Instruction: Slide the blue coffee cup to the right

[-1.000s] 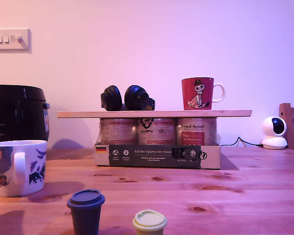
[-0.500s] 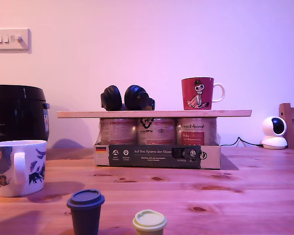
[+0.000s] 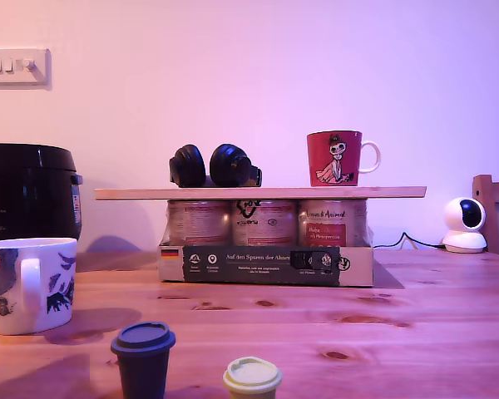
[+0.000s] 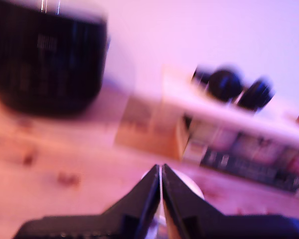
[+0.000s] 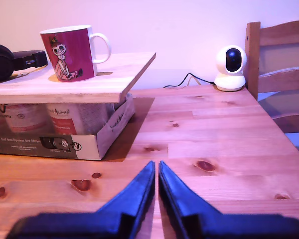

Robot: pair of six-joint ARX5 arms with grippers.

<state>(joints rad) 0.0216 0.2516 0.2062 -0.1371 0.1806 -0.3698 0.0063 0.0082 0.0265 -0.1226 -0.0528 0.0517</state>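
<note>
Cup position: the blue coffee cup (image 3: 54,283) stands upright on the table (image 3: 416,324) at the exterior view's front, left of the pale-lidded cup. Nothing touches it. A black cooker (image 3: 29,191) sits behind it, and a white patterned mug stands at the far left, well apart from it.

Toward the exterior view's right there is open tabletop in front of the box of jars (image 3: 266,264). That box carries a board (image 3: 260,193) with headphones (image 3: 214,166) and a red mug (image 3: 334,158).

Tools: neither arm shows in the exterior view. Our first gripper (image 4: 160,172) has its jaws pressed together with nothing between them. Its wrist view is blurred, and we cannot tell what the pale round shape beneath the tips is. Our second gripper (image 5: 156,167) is likewise closed and empty, and it looks over bare table toward the red mug and a small white camera (image 5: 230,67).

Progress, as we judge it: no contact with the cup is visible, so the slide is not yet begun. Approach, contact and the whole push remain.
</note>
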